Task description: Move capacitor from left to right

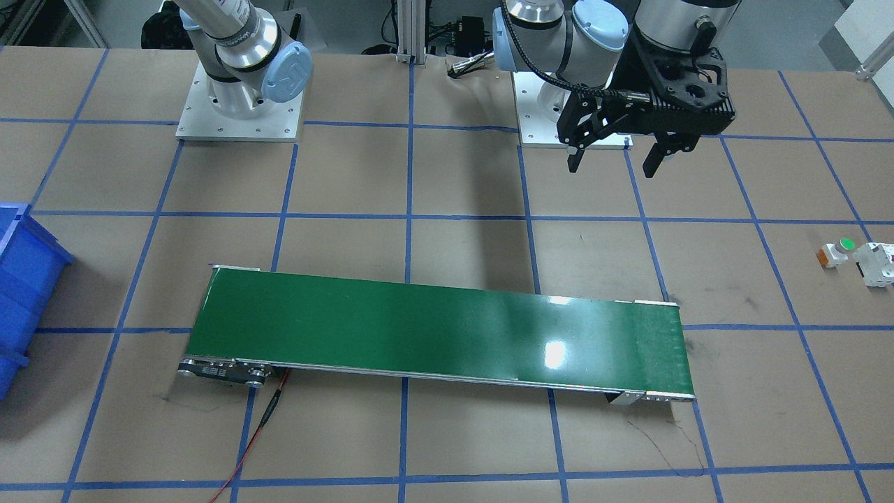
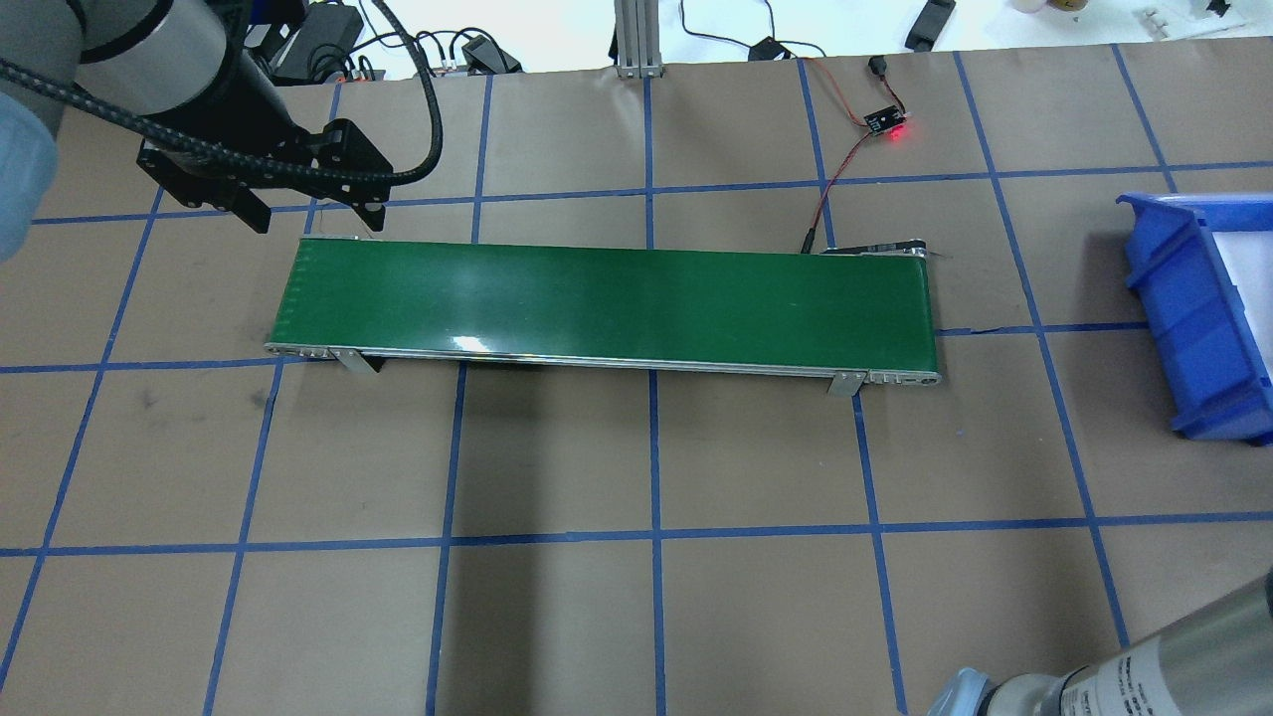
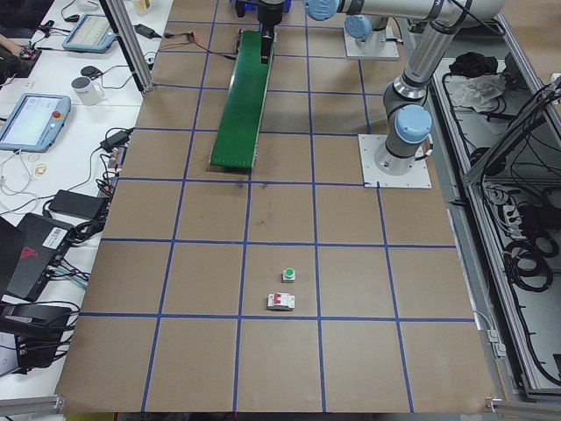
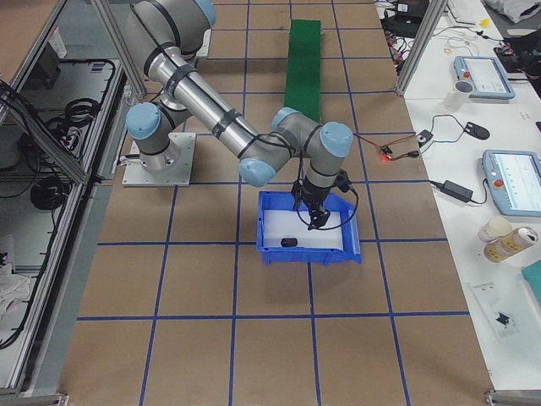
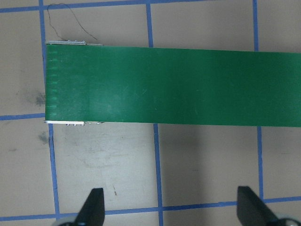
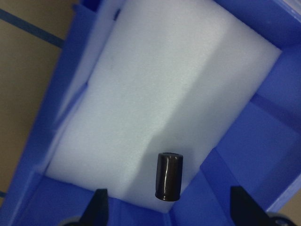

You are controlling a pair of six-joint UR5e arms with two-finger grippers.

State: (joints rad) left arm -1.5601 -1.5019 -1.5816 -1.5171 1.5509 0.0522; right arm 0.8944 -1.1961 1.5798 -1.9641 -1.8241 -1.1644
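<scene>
Blue plastic bin (image 4: 308,255) on the right side of the brown paper-covered tabletop (image 2: 557,597) holds the small, dark, glossy cylindrical capacitor (image 6: 169,176). It lies on its side on the white foam pad (image 6: 164,94) that lines the bin, close to the pad's edge and one bin wall. My right claw (image 6: 169,209) hangs above the bin with its fingers spread wide. The capacitor sits between them in the wrist view, and neither finger touches it.

My left claw (image 1: 613,157) is also spread and holds nothing. It hovers over the bare tabletop just beside the left end of the long green conveyor belt (image 2: 607,303), on the side nearer my base. The belt runs lengthwise along the middle of the tabletop.

Near the left edge of the tabletop, well apart from the belt, a small white part with a green round button (image 1: 841,248) stands just beside a white blocky plastic component (image 1: 878,262).
</scene>
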